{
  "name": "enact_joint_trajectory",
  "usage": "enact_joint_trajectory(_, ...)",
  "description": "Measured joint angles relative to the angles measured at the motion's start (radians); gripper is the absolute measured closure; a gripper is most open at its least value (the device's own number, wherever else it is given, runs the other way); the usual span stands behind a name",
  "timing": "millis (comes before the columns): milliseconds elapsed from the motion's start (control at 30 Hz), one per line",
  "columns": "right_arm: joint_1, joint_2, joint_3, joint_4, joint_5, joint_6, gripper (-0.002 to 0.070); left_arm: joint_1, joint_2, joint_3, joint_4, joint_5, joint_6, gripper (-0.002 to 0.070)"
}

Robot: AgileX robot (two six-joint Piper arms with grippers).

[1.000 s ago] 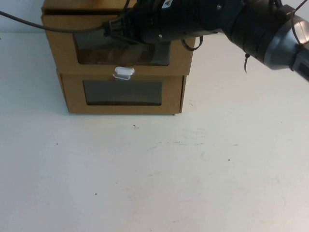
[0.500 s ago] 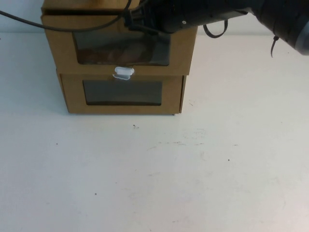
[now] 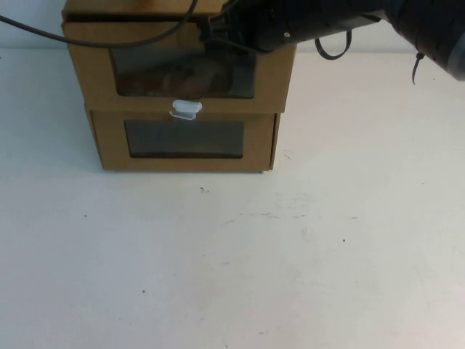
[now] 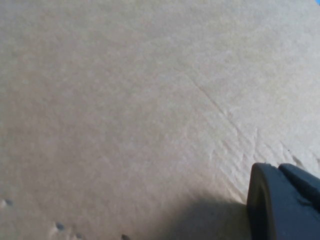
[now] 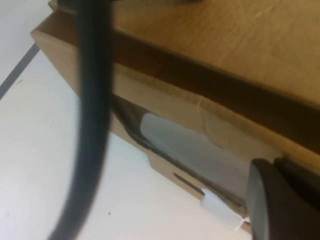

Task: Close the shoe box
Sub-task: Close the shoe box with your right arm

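The shoe box (image 3: 94,73) is the upper of two stacked brown cardboard boxes, with a clear window (image 3: 182,76) and a small white pull tab (image 3: 186,109) below it. Its front stands slightly forward of the box beneath. My right gripper (image 3: 211,29) reaches in from the upper right and sits at the top edge of the shoe box's front, shut. The right wrist view shows the box (image 5: 210,45), window (image 5: 190,145) and tab (image 5: 217,207) beside my right gripper (image 5: 277,167). My left gripper (image 4: 281,167) is shut, close against plain cardboard (image 4: 125,100); it is outside the high view.
The lower alike box (image 3: 109,142) sits under the shoe box on the white table (image 3: 232,254). A black cable (image 3: 43,33) runs across the top left of the boxes and hangs through the right wrist view (image 5: 90,100).
My right arm has drawn up and to the right, uncovering the shoe box's window; its gripper now sits at the front's top edge. The box front has not visibly moved.
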State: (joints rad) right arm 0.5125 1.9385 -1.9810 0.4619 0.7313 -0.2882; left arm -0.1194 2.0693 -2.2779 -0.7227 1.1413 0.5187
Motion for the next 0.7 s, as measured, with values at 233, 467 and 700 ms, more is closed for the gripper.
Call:
enact_joint_trajectory(233, 0.000, 0.021, -0.004, 0.006, -0.057, 0.000, 0.0687, 0.000, 0.000, 0.000, 0.000, 0.007, 0.000, 0.0680)
enact_joint_trajectory(467, 0.000, 0.045, -0.006, 0.018, -0.103, 0.000, 0.0687, 0.000, 0.000, 0.000, -0.002, 0.009, 0.000, 0.0680)
enact_joint_trajectory(700, -0.011, 0.063, -0.008, 0.056, -0.134, 0.005, 0.0687, 0.000, 0.000, 0.000, -0.010, 0.012, 0.000, 0.0680)
